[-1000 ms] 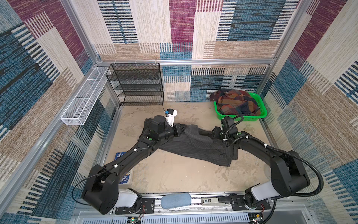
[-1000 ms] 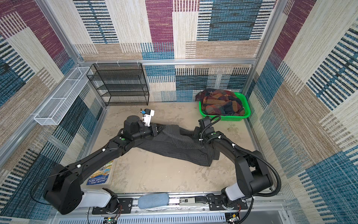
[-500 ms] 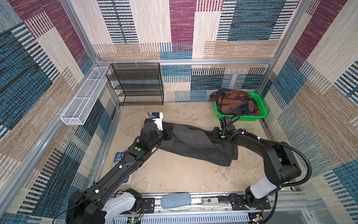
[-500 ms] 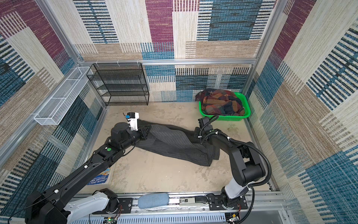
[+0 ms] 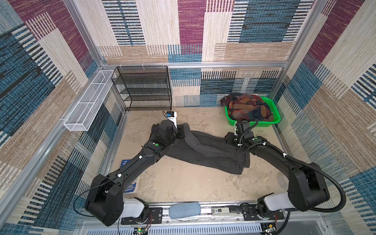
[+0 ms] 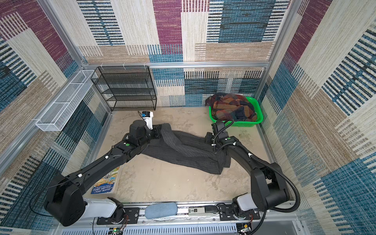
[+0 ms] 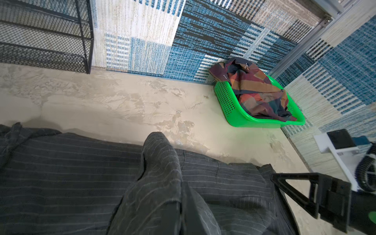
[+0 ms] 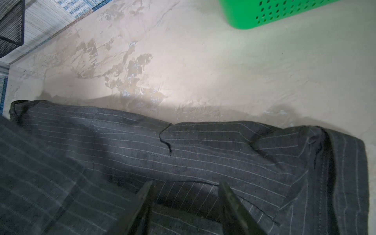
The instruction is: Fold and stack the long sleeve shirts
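Left gripper (image 5: 181,132) clamped on raised fold of pinstripe shirt (image 5: 205,150), which lies mid-frame in both top views. Right gripper (image 8: 185,185) jaws apart over same cloth. Plaid shirt (image 5: 247,108) in green basket (image 5: 274,120), right of centre.

Left claw (image 5: 180,132) with sleeve (image 5: 196,143) back rightward

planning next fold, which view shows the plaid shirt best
Left wrist view: the rust, orange, navy plaid cloth shirt appears largest. Both top views show it smaller; right wrist shows only the green plastic basket.
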Robot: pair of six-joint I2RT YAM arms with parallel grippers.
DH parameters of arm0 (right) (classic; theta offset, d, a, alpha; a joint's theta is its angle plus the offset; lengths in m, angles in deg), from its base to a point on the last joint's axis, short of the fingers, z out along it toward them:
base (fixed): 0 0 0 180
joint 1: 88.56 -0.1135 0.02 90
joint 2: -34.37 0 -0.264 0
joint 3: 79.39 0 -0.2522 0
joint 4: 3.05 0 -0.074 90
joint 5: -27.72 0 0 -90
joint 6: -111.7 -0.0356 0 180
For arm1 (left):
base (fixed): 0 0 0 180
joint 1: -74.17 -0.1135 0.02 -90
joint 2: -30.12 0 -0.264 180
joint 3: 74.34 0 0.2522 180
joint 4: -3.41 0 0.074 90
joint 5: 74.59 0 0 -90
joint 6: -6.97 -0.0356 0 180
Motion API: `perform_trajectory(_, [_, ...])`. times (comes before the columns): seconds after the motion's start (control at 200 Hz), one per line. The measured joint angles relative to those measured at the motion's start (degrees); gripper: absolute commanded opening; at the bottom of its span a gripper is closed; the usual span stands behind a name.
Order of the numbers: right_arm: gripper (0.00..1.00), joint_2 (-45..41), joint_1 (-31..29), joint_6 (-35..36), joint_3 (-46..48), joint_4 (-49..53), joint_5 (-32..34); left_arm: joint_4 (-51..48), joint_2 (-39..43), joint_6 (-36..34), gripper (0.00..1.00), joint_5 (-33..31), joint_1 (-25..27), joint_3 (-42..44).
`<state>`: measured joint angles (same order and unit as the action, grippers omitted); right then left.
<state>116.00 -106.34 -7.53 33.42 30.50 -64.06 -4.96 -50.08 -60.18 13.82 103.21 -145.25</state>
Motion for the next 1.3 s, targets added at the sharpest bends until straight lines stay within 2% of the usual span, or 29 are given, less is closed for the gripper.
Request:
perform_trajectory(0.25, [0.54, 0.1, 0.0, 1.7, -0.3, -0.2, -3.3, 3.5, -3.0, -8.7, 0.00, 3.7, 0.0, -3.9])
perform_trajectory(0.376, [0.54, 1.3, 0.0, 2.3, -0.6, -0.4, -4.9, 3.4, -3.1, -12.5, 0.00, 3.4, 0.0, -3.7])
perform_trajectory(0.496, [0.54, 1.9, 0.0, 2.3, -1.0, -0.7, -6.7, -0.9, -6.0, -13.1, 0.00, 1.0, -0.1, -4.1])
perform_trajectory(0.561, [0.54, 2.3, 0.0, 2.5, -1.4, -0.7, -7.5, -4.7, -7.8, -12.4, 0.13, -0.7, -0.2, -4.1])
perform_trajectory(0.691, [0.54, 2.5, -0.5, 3.1, -2.3, -0.4, -8.9, -12.9, -10.2, -8.5, 0.43, -1.7, -0.3, -4.7])
perform_trajectory(0.761, [0.54, 2.5, -0.9, 3.3, -2.9, 0.0, -9.2, -17.4, -10.6, -5.9, 0.52, -1.1, -0.3, -5.7])
perform_trajectory(0.816, [0.54, 2.7, -1.6, 3.3, -3.6, 0.6, -9.4, -21.3, -10.5, -2.6, 0.63, -0.6, -0.3, -6.7])
perform_trajectory(0.951, [0.54, 3.6, -4.4, 3.4, -5.3, 1.2, -9.8, -30.0, -8.1, 3.4, 0.69, 4.2, -0.3, -8.9])
perform_trajectory(1.102, [0.53, 6.2, -8.1, 3.3, -7.2, 1.2, -10.2, -39.5, -5.9, 11.9, 0.69, 7.8, -1.5, -11.0])
perform_trajectory(1.152, [0.52, 7.0, -9.0, 3.3, -7.3, 1.0, -10.3, -41.7, -5.3, 14.7, 0.69, 8.6, -3.1, -10.6])
perform_trajectory(1.297, [0.51, 8.2, -9.7, 2.3, -7.1, 1.0, -10.6, -42.1, -2.5, 22.3, 0.69, 16.5, -10.7, -5.6])
